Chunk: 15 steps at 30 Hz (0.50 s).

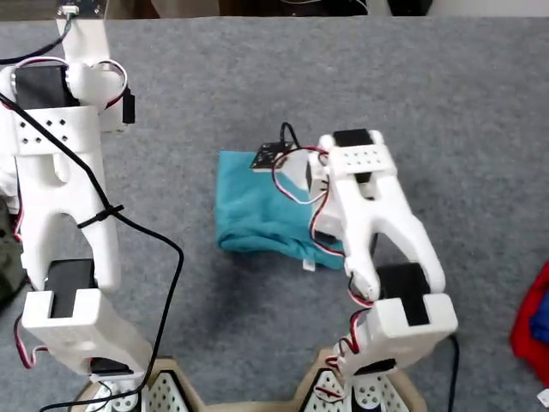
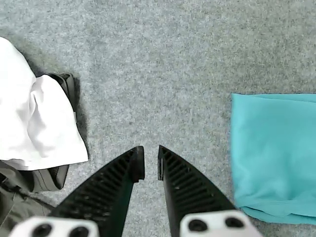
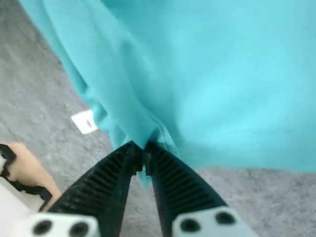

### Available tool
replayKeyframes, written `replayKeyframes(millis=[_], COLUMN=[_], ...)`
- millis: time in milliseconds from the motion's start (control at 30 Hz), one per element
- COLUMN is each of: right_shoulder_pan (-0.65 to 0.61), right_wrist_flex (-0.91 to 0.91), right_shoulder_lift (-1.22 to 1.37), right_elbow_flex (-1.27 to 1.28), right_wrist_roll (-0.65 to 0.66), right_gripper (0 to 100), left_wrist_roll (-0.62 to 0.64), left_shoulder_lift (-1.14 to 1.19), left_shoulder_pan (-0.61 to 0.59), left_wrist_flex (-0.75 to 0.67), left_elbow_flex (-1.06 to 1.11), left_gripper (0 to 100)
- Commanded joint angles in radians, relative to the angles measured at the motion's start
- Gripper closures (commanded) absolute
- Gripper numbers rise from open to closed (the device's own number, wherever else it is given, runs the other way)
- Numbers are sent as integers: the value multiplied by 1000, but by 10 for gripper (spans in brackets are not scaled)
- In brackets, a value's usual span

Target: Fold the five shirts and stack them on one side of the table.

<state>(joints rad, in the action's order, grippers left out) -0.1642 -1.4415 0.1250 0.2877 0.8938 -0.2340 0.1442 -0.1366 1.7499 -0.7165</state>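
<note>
The grey carpeted bench (image 1: 429, 103) carries one teal shirt (image 1: 249, 206) near its middle, already doubled into a rough rectangle with a rounded fold along the near side; the right arm stands over its right half. At the far right edge of the bench lies a red cloth (image 1: 533, 319) with some blue in it (likely another shirt, though too little shows to be sure). The left wrist view shows a white, cloth-like heap (image 2: 34, 123) on something dark, well apart from the teal shirt; I cannot tell what it is.

The right pincer (image 3: 143, 157) is closed on the teal shirt's lower edge, with a small tuck of fabric nipped between its tips. The left pincer (image 2: 150, 163) hangs over bare bench beside the shirt, its jaws drawn almost together with a thin slit between them, holding nothing.

The shirt looks to be light, thin knit: limp, no stiffness, and apt to sag and spill out of its fold if lifted by one point; against the carpet it would probably drag and bunch rather than slide. I would take it at a hem or corner through all layers at once, one pincer to each end of the same edge. A small white tag (image 3: 84, 122) sticks out just beside the gripped edge (a poor place to hold).
</note>
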Motion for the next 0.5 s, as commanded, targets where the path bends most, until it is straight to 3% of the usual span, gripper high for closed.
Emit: replayKeyframes(millis=[0, 467], right_shoulder_pan=[50, 64], right_wrist_flex=[5, -43], right_shoulder_lift=[-65, -117], right_elbow_flex=[2, 82], right_wrist_roll=[52, 212], right_gripper=[984, 978], left_wrist_roll=[-9, -11], left_shoulder_lift=[-50, -41], left_shoulder_pan=[-11, -2], left_wrist_flex=[9, 9], left_elbow_flex=[-2, 49], left_gripper=[933, 933])
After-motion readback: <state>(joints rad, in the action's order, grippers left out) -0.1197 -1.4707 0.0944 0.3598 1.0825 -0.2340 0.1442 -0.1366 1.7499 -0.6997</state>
